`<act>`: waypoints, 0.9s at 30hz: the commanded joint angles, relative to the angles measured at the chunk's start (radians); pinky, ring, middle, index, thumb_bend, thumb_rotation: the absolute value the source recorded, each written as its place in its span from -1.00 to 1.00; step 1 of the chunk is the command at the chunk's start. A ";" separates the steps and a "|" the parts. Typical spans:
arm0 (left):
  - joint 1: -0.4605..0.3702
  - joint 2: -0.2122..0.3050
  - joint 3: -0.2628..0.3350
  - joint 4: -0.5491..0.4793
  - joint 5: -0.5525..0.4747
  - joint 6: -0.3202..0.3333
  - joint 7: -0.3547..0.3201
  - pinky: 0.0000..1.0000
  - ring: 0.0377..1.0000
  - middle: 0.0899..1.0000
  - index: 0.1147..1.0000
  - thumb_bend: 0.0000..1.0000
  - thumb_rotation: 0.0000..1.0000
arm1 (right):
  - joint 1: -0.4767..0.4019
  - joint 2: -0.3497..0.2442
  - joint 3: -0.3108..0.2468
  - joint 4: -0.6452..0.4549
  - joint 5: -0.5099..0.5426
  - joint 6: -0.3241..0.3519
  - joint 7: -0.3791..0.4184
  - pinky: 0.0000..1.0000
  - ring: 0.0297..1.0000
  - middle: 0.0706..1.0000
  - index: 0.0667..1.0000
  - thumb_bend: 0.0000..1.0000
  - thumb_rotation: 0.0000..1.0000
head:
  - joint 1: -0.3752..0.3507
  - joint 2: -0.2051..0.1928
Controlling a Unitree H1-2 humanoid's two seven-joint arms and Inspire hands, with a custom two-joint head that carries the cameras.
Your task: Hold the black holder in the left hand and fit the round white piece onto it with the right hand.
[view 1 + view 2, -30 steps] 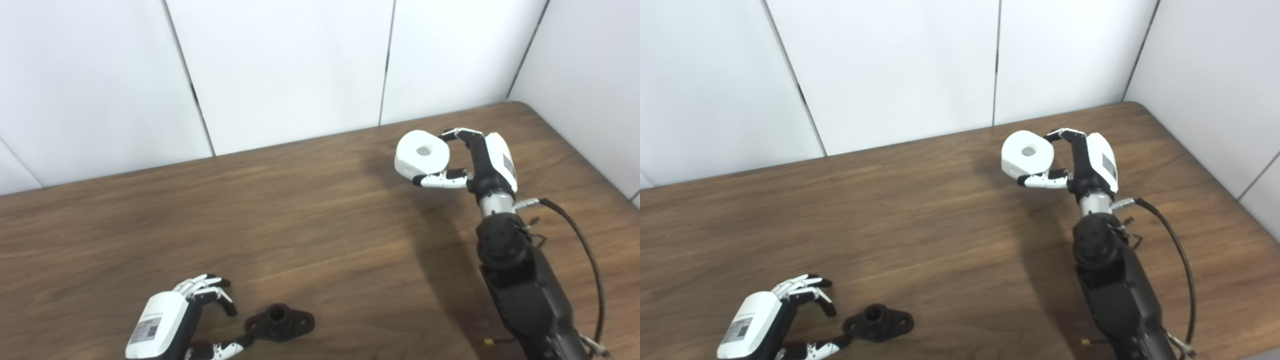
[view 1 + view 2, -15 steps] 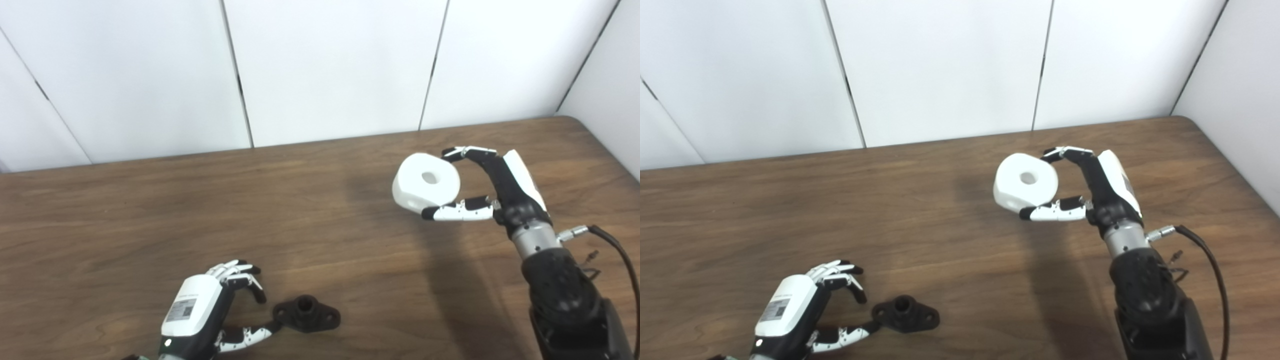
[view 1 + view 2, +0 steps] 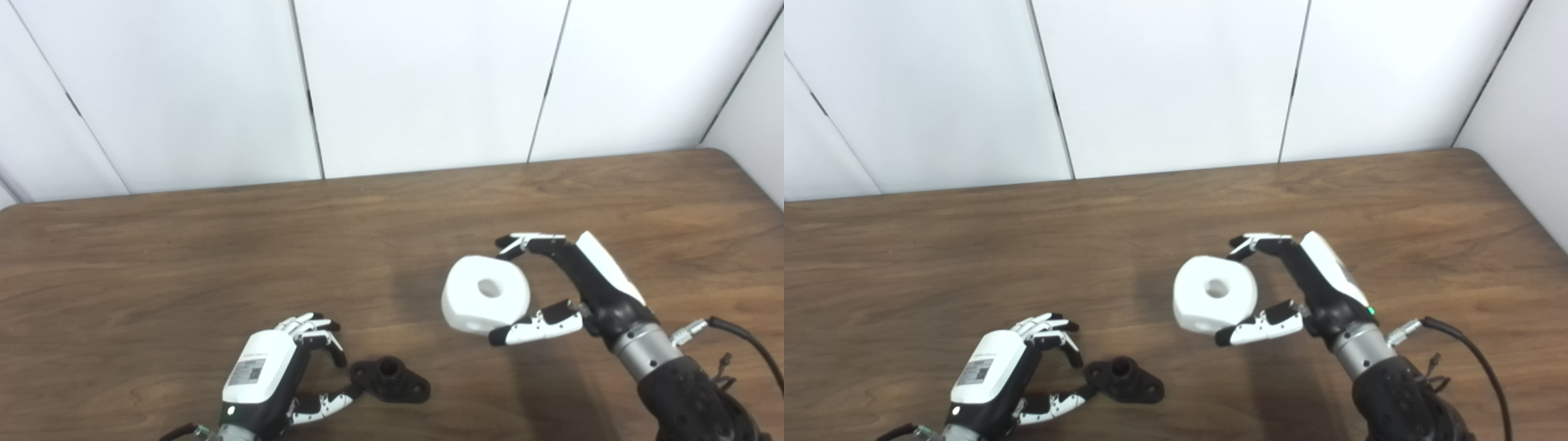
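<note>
Brown wooden table (image 3: 184, 257), white panelled wall (image 3: 422, 79) behind. Right hand (image 3: 572, 288) raised above the table, right of centre, holding the round white piece (image 3: 486, 294): fingers curl over its far upper edge, thumb presses against its near lower edge, so the piece is pinched between them. Its central hole faces up toward the cameras; a small side hole shows on its lower wall. Black holder (image 3: 390, 381) lies flat on the table near the front edge, left and nearer than the white piece, well apart from it; short upright socket in the middle, a lug on each side. Left hand (image 3: 275, 373) rests on the table just beside the holder's left end. Fingers curved and parted, not closed around it. Thumb tip reaches the holder's left lug; actual contact cannot be confirmed.
</note>
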 commanded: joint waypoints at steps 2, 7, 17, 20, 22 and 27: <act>0.010 -0.006 -0.030 0.042 0.020 0.029 -0.053 0.70 0.72 0.53 -0.16 0.04 -0.91 | -0.011 0.027 0.003 -0.054 -0.008 -0.008 0.032 0.78 0.76 0.56 -0.11 0.05 -0.72 | 0.005 0.005; 0.005 -0.019 -0.037 0.039 0.033 0.043 -0.062 0.72 0.73 0.55 -0.16 0.04 -0.91 | 0.004 0.052 0.024 -0.067 -0.026 -0.008 0.073 0.77 0.77 0.57 -0.11 0.05 -0.72 | 0.014 0.014; -0.007 -0.029 -0.056 0.025 0.045 0.077 -0.083 0.74 0.75 0.57 -0.16 0.04 -0.90 | 0.004 0.084 0.060 -0.045 -0.042 -0.008 0.058 0.79 0.79 0.58 -0.11 0.05 -0.72 | 0.030 0.028; -0.010 -0.033 -0.058 0.022 0.049 0.088 -0.092 0.75 0.76 0.57 -0.16 0.04 -0.90 | 0.000 0.090 0.070 -0.040 -0.043 -0.008 0.057 0.79 0.80 0.58 -0.11 0.05 -0.72 | 0.034 0.029; -0.012 -0.036 -0.060 0.019 0.050 0.093 -0.099 0.76 0.76 0.58 -0.16 0.04 -0.90 | -0.004 0.090 0.084 -0.034 -0.040 -0.010 0.051 0.80 0.81 0.58 -0.11 0.05 -0.72 | 0.035 0.031; -0.012 -0.042 -0.064 0.013 0.051 0.106 -0.104 0.77 0.77 0.58 -0.16 0.04 -0.90 | -0.006 0.096 0.116 -0.018 -0.042 -0.010 0.043 0.77 0.80 0.58 -0.11 0.05 -0.71 | 0.040 0.034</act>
